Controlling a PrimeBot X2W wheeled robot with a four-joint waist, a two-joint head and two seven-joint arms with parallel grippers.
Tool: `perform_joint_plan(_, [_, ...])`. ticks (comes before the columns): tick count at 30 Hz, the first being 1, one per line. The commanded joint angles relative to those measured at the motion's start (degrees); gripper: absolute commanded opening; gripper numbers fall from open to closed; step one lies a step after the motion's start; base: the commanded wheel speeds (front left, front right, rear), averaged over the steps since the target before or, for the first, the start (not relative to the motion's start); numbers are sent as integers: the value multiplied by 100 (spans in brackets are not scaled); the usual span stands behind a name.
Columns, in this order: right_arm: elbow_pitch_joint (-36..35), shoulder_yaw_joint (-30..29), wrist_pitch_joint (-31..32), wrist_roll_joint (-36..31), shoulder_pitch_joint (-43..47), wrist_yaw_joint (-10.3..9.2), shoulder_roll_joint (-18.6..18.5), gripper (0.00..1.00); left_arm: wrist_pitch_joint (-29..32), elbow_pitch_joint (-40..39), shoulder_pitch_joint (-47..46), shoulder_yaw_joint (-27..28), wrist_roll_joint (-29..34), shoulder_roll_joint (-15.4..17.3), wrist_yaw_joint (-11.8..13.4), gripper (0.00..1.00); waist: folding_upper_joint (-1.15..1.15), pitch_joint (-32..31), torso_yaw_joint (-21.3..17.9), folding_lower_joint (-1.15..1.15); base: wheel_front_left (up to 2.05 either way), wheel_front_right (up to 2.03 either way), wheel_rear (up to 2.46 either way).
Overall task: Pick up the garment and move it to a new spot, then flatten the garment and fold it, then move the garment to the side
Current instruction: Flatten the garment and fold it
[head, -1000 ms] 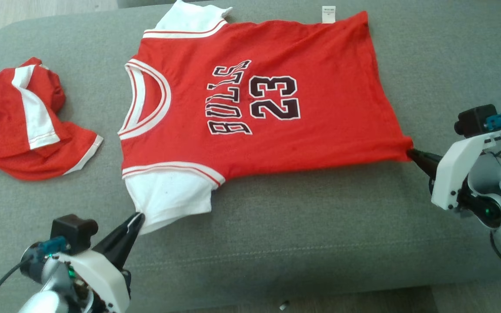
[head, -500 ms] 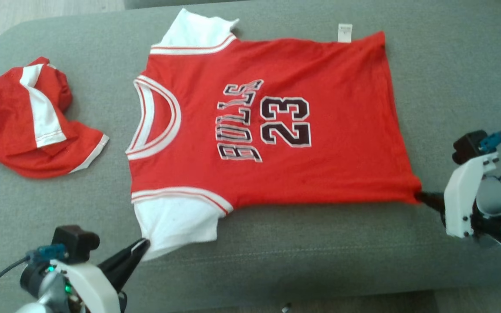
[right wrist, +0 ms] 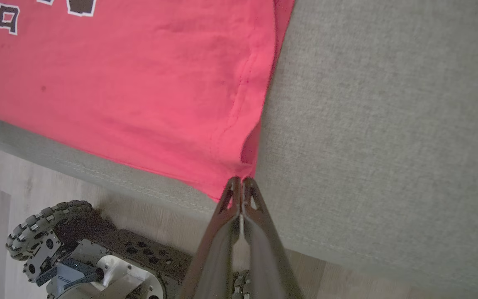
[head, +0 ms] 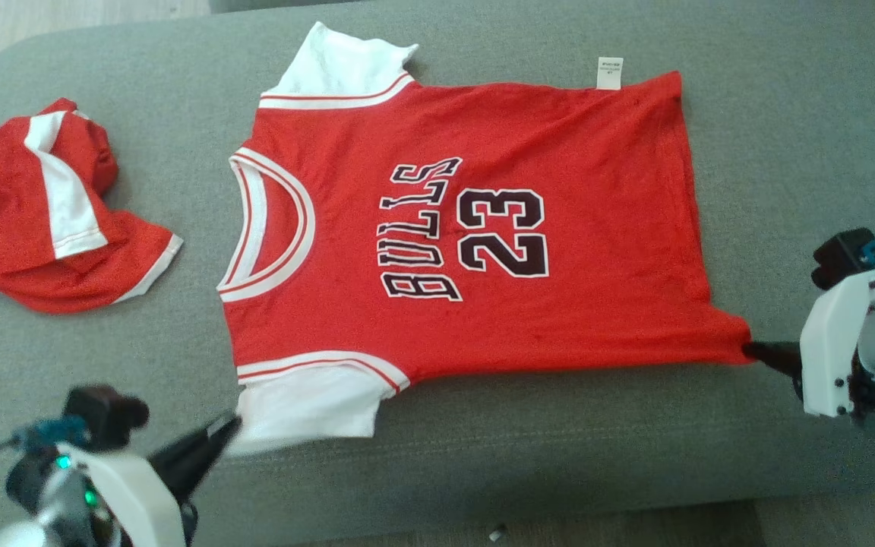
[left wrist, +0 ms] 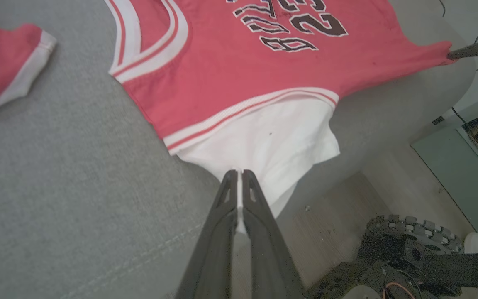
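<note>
Flattening, by the look of it: holds the jersey (head: 468,228) spread face up across the middle of the grey couch (head: 802,152), collar to the left, hem to the right. Pinches the near white sleeve (head: 308,403) in the left gripper (head: 229,431), fingers pressed together on its edge. Grips the near hem corner (head: 734,346) with the right gripper (head: 755,351), fingers likewise clamped on fabric. Calls next, probably, for letting both corners go low on the cushion, so as not to drag wrinkles in, then taking fresh holds for the fold. Looks thin and limp, with soft ripples, a stitched hem and bold black-and-white print over coarse woven upholstery. Ignores the crumpled red-and-white cloth (head: 50,220) at far left.
</note>
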Motion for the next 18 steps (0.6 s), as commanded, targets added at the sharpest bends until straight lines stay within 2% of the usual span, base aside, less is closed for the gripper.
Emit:
perform_joint_plan(1, [-130,-86,-58,-108,-137,36,-128,0,-92,-172,-457,357,36,240,39,0,0,27,-11,0,0,0,0])
perform_joint_plan(10, [-135,-447,-70,-699,-629,36,160,0,28,-223,-1404,580,221,293,105,0,0,284,-50,0,0,0,0])
perform_joint_plan(18, [109,-635,-316,-1102,-1150,36,463,0,185,225,-2335,569,476,201,109,0,0,636,-126,0,0,0,0])
